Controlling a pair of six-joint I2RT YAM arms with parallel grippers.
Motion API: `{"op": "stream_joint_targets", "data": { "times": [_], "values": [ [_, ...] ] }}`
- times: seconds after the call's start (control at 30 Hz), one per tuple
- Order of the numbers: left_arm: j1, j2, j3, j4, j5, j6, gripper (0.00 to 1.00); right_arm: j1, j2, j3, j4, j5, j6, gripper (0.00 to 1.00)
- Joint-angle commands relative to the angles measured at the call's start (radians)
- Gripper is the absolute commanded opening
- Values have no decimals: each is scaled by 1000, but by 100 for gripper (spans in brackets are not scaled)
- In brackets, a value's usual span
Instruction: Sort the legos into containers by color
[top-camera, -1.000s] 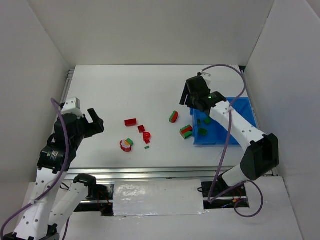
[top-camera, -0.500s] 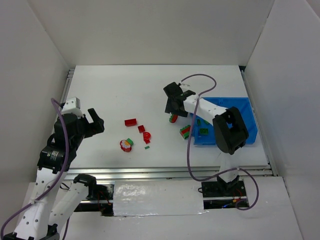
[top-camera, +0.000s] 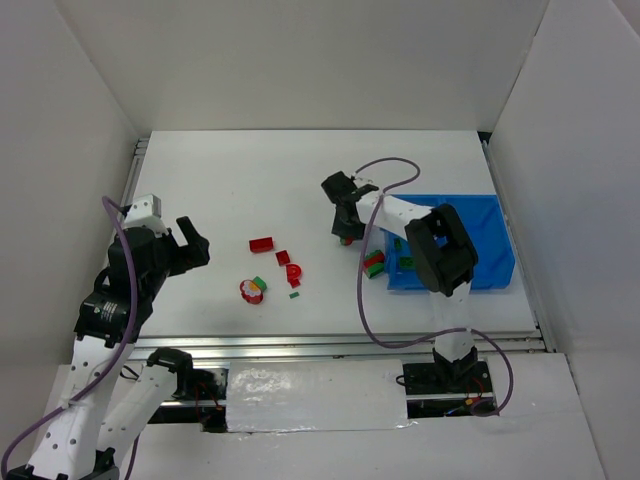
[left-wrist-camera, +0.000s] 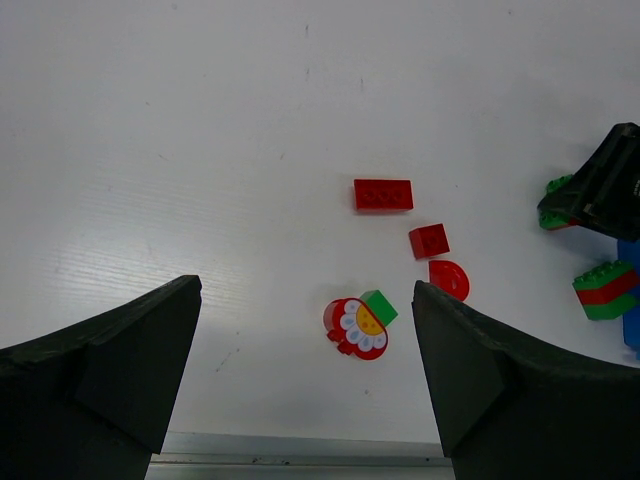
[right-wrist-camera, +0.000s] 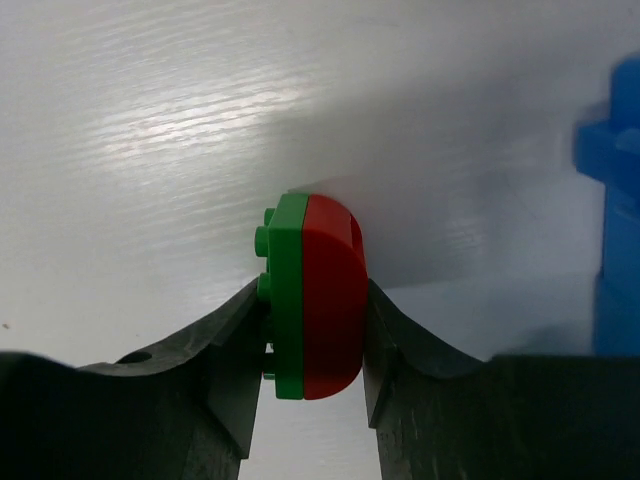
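- Landmark: the blue bin (top-camera: 490, 240), at the table's right side.
- Change: a second ago the right gripper (top-camera: 345, 225) hung just outside the bin's back left corner with its jaws wider. It has since swung further left and come down on a loose piece.
- Right claw: about half open, its pads pressed against both flat faces of a half-round red-green brick (right-wrist-camera: 318, 290). The brick appears to sit on the table, not yet lifted.
- Left gripper (top-camera: 192, 243): jaws spread fully and holding nothing, far left of the bin and unmoved.
- Task items: a red-green stacked block (top-camera: 373, 264) lies just beside the bin's left wall. A flat red brick (top-camera: 261, 243), small red pieces and the round red-white piece (top-camera: 252, 290) lie well left of the bin. Green bricks (top-camera: 406, 262) sit in the left compartment.
- Judgement: a new pick has begun. The gripped piece is two-coloured, so its compartment is doubtful unless the halves are separated.
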Motion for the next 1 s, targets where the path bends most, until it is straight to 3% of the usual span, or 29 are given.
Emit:
{"op": "stream_joint_targets", "data": {
  "times": [0.0, 0.13, 0.27, 0.5, 0.67, 0.97],
  "values": [
    [3, -1, 2, 43, 8, 18, 100, 42, -82, -18, 96, -24, -80, 6],
    [4, 28, 58, 12, 59, -53, 99, 153, -272, -160, 249, -50, -253, 1],
    [3, 66, 99, 15, 244, -180, 99, 323, -493, -326, 429, -108, -459, 3],
    [3, 77, -52, 265, 620, -393, 100, 595, -723, -431, 556, -41, -547, 6],
    [-8, 77, -171, 436, 784, -495, 98, 667, -719, -402, 554, 45, -536, 6],
    [-22, 33, -236, 509, 814, -551, 93, 668, -674, -342, 537, 82, -530, 6]
  ]
}}
